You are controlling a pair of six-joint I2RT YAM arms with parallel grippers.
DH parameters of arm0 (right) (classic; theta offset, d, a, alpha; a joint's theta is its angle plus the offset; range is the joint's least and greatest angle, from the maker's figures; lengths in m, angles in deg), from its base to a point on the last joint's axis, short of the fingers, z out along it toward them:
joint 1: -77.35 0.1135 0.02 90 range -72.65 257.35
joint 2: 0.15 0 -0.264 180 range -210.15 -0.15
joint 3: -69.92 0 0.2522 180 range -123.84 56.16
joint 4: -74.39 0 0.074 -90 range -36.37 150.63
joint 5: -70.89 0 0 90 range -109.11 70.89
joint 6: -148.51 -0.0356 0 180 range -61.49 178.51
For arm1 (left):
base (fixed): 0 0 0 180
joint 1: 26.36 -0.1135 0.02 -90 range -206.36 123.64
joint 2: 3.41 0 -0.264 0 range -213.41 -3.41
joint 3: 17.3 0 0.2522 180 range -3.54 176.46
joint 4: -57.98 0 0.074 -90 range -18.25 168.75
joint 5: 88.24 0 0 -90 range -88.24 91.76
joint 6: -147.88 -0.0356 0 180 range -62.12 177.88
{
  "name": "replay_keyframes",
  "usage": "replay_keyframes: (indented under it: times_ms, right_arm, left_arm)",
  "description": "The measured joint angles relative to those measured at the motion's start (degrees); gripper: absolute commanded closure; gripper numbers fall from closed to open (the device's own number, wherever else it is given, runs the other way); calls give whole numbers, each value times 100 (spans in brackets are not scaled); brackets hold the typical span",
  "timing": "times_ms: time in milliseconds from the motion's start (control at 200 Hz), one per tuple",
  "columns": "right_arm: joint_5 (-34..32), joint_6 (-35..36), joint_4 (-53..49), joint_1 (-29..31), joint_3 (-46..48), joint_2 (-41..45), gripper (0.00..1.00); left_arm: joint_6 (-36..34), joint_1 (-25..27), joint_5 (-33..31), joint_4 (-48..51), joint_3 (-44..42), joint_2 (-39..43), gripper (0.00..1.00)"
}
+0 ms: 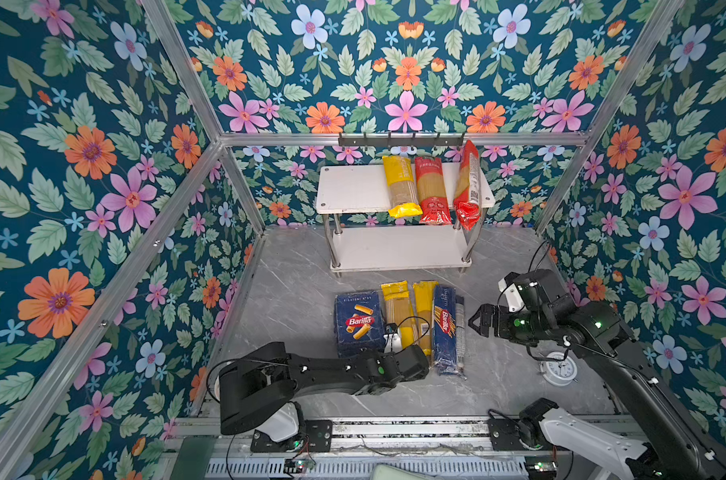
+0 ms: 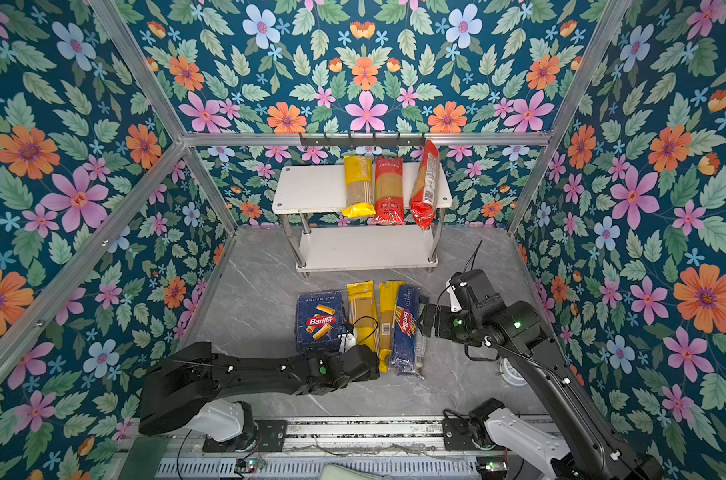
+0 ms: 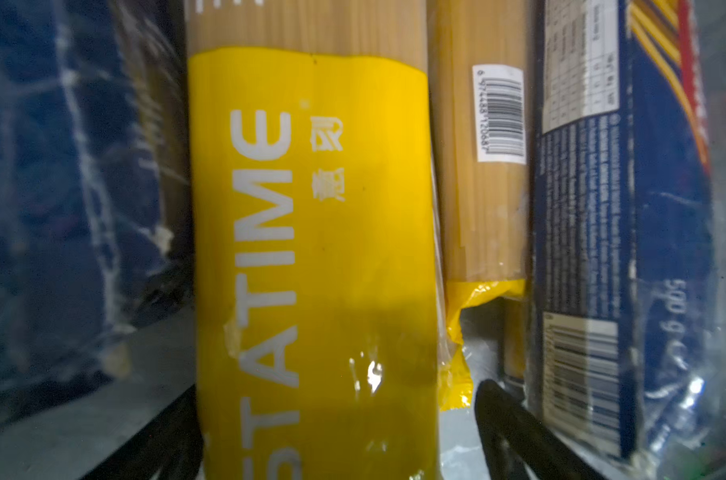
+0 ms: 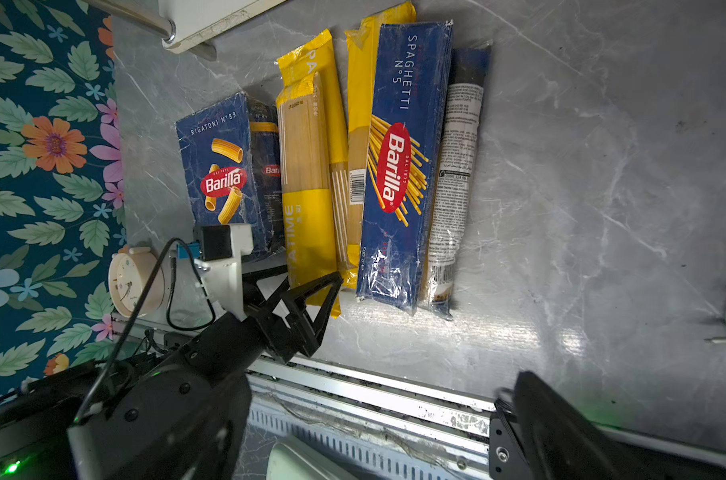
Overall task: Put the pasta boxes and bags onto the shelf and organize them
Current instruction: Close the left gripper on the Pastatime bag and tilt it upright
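Note:
On the grey floor lie the blue Barilla pasta box (image 1: 359, 322), three yellow bags (image 4: 307, 187) (image 4: 336, 124) (image 4: 359, 104), one resting on another, a blue Barilla spaghetti bag (image 1: 446, 328) and a clear bag (image 1: 459, 328). My left gripper (image 3: 336, 415) is open, with a finger on each side of the upper yellow bag's near end. To the right of the clear bag my right gripper (image 1: 479, 322) hovers open and empty. The shelf (image 1: 353, 187) stands at the back. Its top board carries a yellow bag (image 1: 400, 183), a red bag (image 1: 431, 191) and a tilted red bag (image 1: 467, 183).
A white clock (image 1: 558, 368) lies on the floor under the right arm, and a cream clock (image 4: 132, 278) stands by the left wall. A black hook rail (image 1: 400, 140) hangs above the shelf. The shelf's lower board (image 1: 394, 249) is bare. An aluminium rail (image 1: 394, 428) runs along the front.

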Motion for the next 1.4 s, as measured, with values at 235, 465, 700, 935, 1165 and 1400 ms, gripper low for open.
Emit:
replay_keyframes:
  times_ms: [235,465,700,935,1165,1400]
  right_arm:
    - [142,20,44,0,79,-2,1]
    - [190,42,96,0,153,44,1]
    - [210,105,96,0,181,118,1]
    - [282,153,98,0,181,87,1]
    - [573,186,234,0,181,-103,1]
    - [872,199,468,0,199,-278,1]
  left_arm:
    - [-162,-190,127,-98,164,-352,6]
    - [-199,-297,166,-262,195,-503,41]
    - [-306,-380,168,-369,286,-483,79]
    - [-348,-391,282,-234,210,-319,94]
    - [-413,-374,514,415,223,131,100]
    - [-549,-374,472,960,494,575,100]
